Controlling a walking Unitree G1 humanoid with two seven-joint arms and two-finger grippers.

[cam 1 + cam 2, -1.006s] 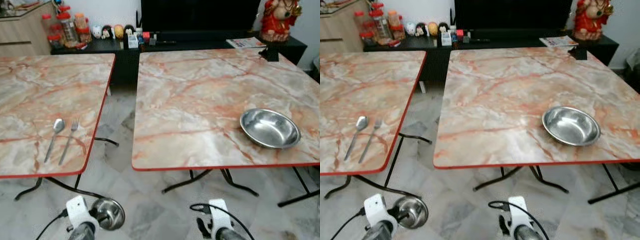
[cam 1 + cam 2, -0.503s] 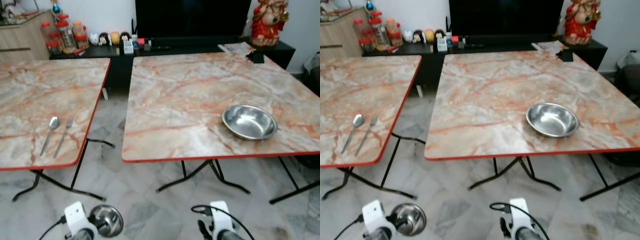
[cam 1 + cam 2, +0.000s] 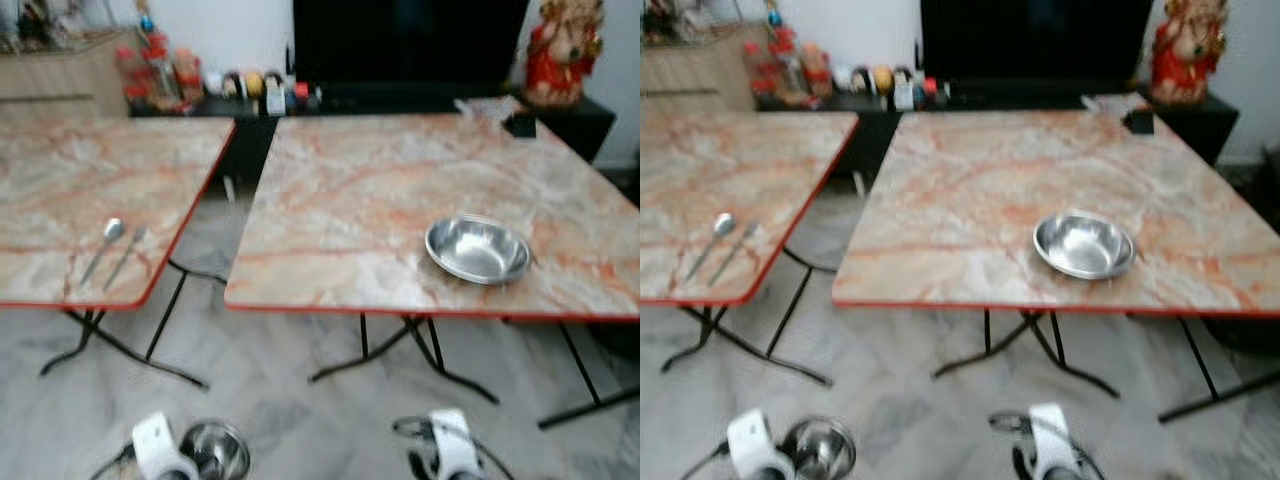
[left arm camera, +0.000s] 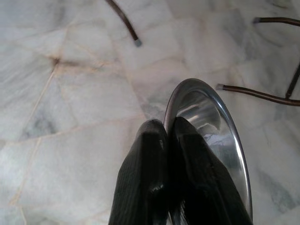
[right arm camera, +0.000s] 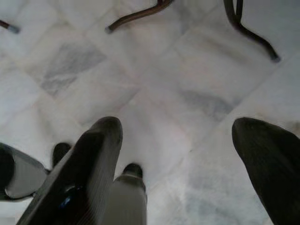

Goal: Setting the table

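Note:
A steel bowl (image 3: pixel 478 249) sits near the front edge of the right marble table (image 3: pixel 400 190). A spoon (image 3: pixel 102 244) and a fork (image 3: pixel 124 256) lie side by side near the front of the left marble table (image 3: pixel 80 190). My left gripper (image 4: pixel 164 136) hangs low over the floor, shut on the rim of a second steel bowl (image 4: pixel 220 131), which also shows at the bottom of the head view as the second bowl (image 3: pixel 213 450). My right gripper (image 5: pixel 176 136) hangs open over the floor tiles with nothing between its fingers.
A gap of marble floor (image 3: pixel 215 250) runs between the two tables, with black folding legs (image 3: pixel 130 350) under each. Behind stand a dark TV console (image 3: pixel 400 95) with jars and small figurines, and a red statue (image 3: pixel 562 50) at the back right.
The whole picture has shifted and blurred: the camera has moved back and both tables look farther off. The left gripper still holds its bowl; the right stays open.

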